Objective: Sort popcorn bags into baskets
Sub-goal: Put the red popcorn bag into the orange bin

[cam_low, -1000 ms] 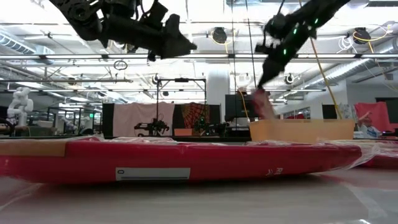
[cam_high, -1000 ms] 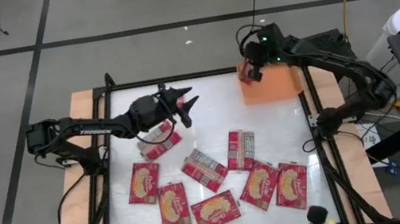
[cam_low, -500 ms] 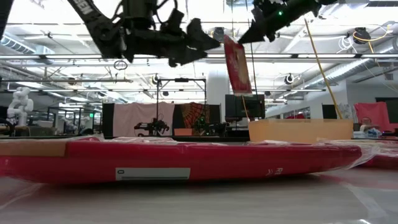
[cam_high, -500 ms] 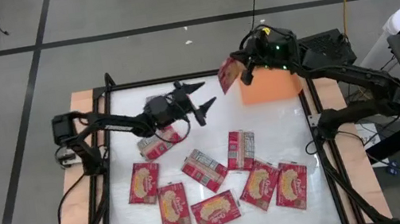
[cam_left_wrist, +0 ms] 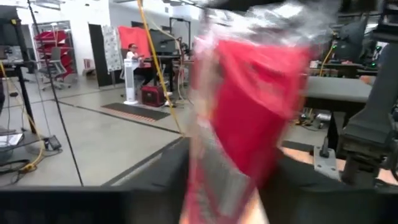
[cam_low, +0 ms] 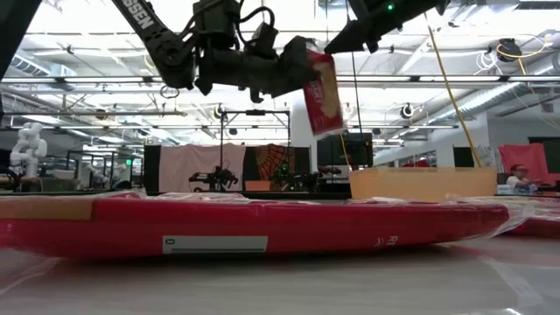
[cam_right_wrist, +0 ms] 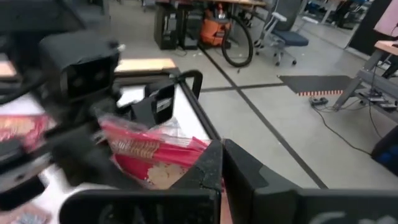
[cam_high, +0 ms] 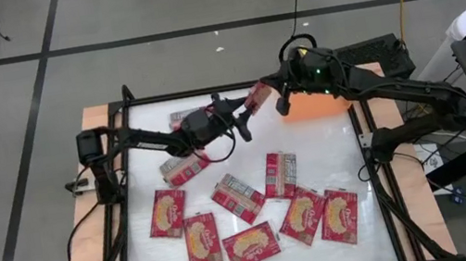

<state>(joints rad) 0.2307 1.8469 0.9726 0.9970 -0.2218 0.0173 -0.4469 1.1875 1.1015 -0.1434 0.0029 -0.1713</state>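
Right end effector [cam_high: 276, 95] is clamped on one popcorn bag [cam_high: 256, 99], held in the air at upper centre of the high view, just left of the orange tray [cam_high: 315, 102]. Left end effector [cam_high: 237, 120] is right at the same bag, fingers on either side of its lower edge; can't tell whether they are gripping it. Looks like a mid-air handover, my read only.

In the low view the bag [cam_low: 323, 87] hangs tilted, well above the bench [cam_high: 330, 148], pinched at its top corner.

Handling: the bag looks light and flat, with a crinkly glossy film, so soft and probably slippery. It flexes when held by one corner. Best hold is across a flat edge or the seam, not the puffed middle. The contents would crush under a hard squeeze.

Outward: the tray sits at upper right of the bench, walls low. The other bags [cam_high: 251, 245] lie flat across the lower half of the bench, some printed side up, a few grey panel up. Two more [cam_high: 185, 168] lie under or beside the left arm.
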